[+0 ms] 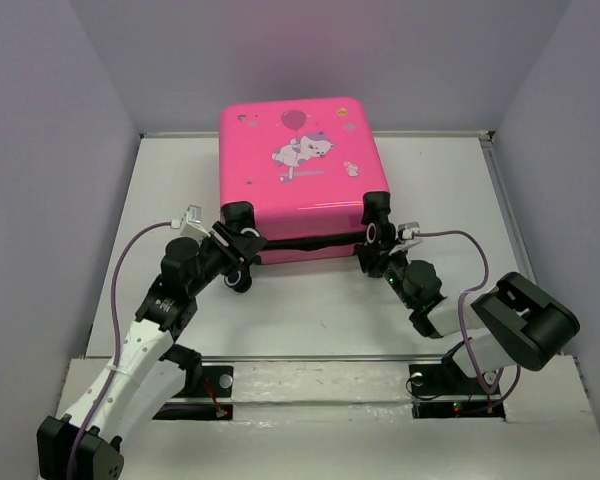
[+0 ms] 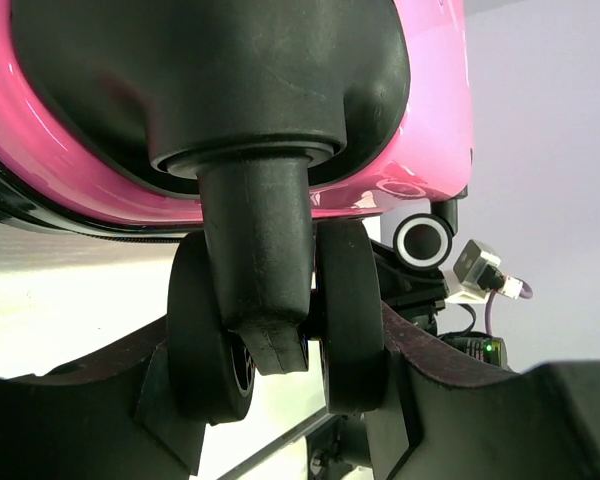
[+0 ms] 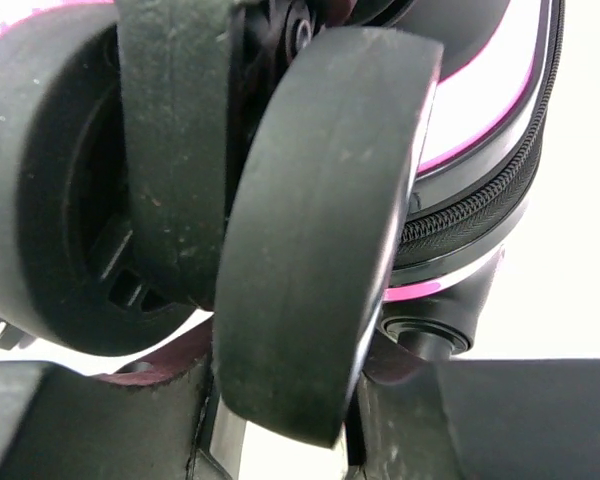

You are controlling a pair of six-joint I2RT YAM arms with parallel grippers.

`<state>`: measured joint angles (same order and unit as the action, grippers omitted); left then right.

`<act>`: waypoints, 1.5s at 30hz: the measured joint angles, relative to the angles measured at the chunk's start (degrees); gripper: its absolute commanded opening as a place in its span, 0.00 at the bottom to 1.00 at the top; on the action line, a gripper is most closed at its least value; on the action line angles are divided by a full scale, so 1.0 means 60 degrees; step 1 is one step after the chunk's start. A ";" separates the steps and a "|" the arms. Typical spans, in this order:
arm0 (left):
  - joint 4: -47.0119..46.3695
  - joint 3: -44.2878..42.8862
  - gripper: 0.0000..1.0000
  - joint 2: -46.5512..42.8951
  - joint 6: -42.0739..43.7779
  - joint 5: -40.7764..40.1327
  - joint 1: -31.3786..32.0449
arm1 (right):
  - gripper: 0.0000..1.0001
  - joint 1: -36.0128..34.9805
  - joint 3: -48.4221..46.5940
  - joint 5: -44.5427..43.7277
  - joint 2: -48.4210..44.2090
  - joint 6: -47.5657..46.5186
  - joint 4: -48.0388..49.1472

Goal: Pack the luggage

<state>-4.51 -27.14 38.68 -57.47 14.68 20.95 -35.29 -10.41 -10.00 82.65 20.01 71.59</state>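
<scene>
1. Top external view: the closed pink luggage (image 1: 295, 150) lies flat on the desk (image 1: 310, 315), print up, wheels toward the arms.
2. The left end effector (image 1: 235, 260) is clamped on the near-left caster (image 2: 260, 290), a finger against each wheel.
3. The right end effector (image 1: 377, 250) straddles the near-right caster (image 3: 310, 230); whether it grips, I cannot tell.

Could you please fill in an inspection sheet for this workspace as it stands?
Surface: white table, carrying the case.
Job's things: pink luggage lying flat, print up, wheels toward the arms.
Clutter: nothing seen.
Grippers: left gripper clamps the near-left caster; right gripper straddles the near-right caster, contact unclear.
Cables: left purple cable and right purple cable loop from the wrists.
Surroundings: plain pale walls.
</scene>
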 measured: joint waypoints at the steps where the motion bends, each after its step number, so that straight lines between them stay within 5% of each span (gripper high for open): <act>1: 0.0022 0.0000 0.06 -0.0011 0.0011 0.0004 0.0004 | 0.42 0.0000 0.0000 -0.0011 0.0000 -0.0029 0.0000; 17: 0.0186 0.0000 0.06 -0.0142 0.0109 -0.0025 0.0062 | 0.42 0.0546 0.0164 0.0036 -0.0466 -0.0339 -0.0361; 25: 0.0226 0.0000 0.06 -0.0175 0.0186 -0.0055 0.0062 | 0.26 0.0783 0.0066 0.0321 -0.0510 -0.0546 -0.0554; 30: 0.0222 0.0000 0.06 -0.0175 0.0193 -0.0080 0.0055 | 0.07 0.0878 -0.0364 0.0699 -0.0233 -0.0645 -0.0608; 45: 0.0047 0.0000 0.06 -0.0091 0.0076 -0.0171 0.0062 | 0.07 0.0892 -0.0444 0.1974 -0.0157 0.0710 -0.0441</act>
<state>-4.23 -27.14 38.13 -57.01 13.65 21.32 -29.93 -13.08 1.85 81.71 24.27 68.95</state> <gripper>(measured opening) 0.610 0.075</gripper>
